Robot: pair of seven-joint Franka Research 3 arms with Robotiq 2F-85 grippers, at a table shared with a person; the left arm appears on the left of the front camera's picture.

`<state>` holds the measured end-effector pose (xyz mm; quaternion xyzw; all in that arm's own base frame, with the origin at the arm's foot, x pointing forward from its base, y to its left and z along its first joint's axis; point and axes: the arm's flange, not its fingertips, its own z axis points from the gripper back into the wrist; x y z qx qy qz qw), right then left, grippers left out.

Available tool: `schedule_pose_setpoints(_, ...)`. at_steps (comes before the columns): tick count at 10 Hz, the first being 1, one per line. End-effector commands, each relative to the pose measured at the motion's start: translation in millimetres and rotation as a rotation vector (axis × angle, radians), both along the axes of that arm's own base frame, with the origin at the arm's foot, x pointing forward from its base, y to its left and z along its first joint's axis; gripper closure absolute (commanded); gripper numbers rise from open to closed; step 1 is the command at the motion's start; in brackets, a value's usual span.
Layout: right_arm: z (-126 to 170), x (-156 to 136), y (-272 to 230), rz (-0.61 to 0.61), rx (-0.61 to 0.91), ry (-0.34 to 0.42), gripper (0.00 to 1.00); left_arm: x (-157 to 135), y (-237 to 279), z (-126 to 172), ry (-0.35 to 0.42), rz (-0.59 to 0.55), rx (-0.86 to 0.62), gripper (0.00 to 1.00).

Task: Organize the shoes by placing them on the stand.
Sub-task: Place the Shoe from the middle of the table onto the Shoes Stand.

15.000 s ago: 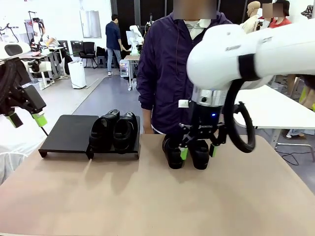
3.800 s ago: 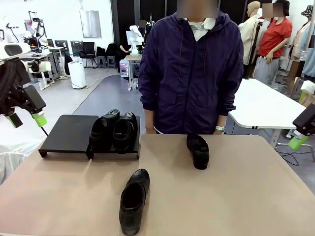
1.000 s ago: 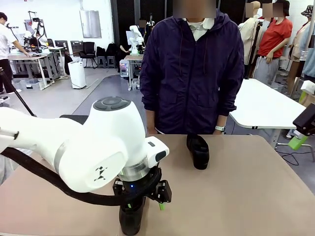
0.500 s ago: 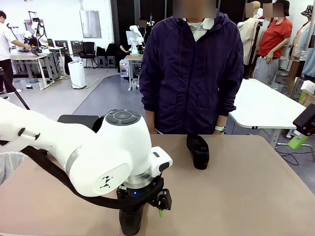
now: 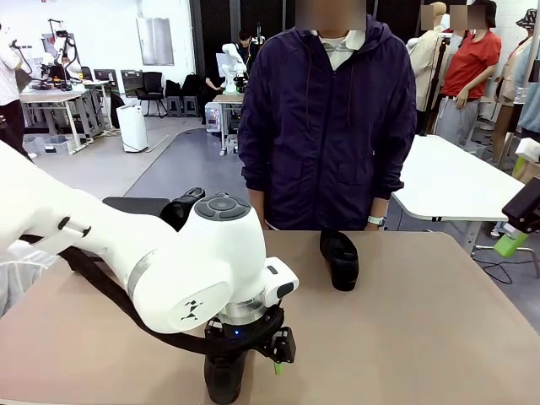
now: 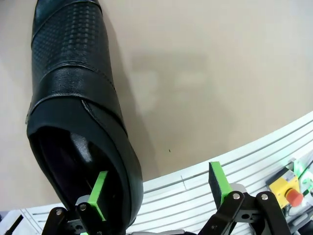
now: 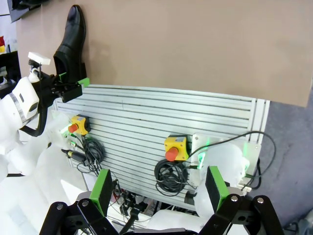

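Table (image 6: 220, 73) edge: left hand (image 6: 159, 185) spread astride shoe (image 6: 73, 98) heel wall.

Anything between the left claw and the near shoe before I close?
Nothing visible. The left claw is open and straddles the side wall of the near shoe at its heel: one green pad is inside the opening, the other outside it.

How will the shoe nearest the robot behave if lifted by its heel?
The shoe looks glossy, so it may slip in a grip. Its upper holds its shape, so probably fairly stiff. Held at the heel, the long toe would likely dip.
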<state>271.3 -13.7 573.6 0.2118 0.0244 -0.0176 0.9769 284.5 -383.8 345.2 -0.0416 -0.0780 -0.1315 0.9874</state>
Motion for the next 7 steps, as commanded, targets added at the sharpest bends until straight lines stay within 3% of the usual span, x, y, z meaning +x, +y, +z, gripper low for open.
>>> schedule_pose_setpoints(1, 3.8, 2.0, -1.4, 0.024, 0.020, -0.005, 0.00, 5.3, -8.2, -0.9, -0.014, 0.024, 0.030, 0.50)
schedule_pose_setpoints(2, 3.8, 2.0, -1.4, 0.024, 0.020, -0.005, 0.00, 4.7, -8.8, -0.7, -0.027, 0.020, 0.031, 1.00)
schedule_pose_setpoints(7, 3.8, 2.0, -1.4, 0.024, 0.020, -0.005, 0.00, 4.8, -8.0, 1.2, -0.049, 0.026, 0.045, 1.00)
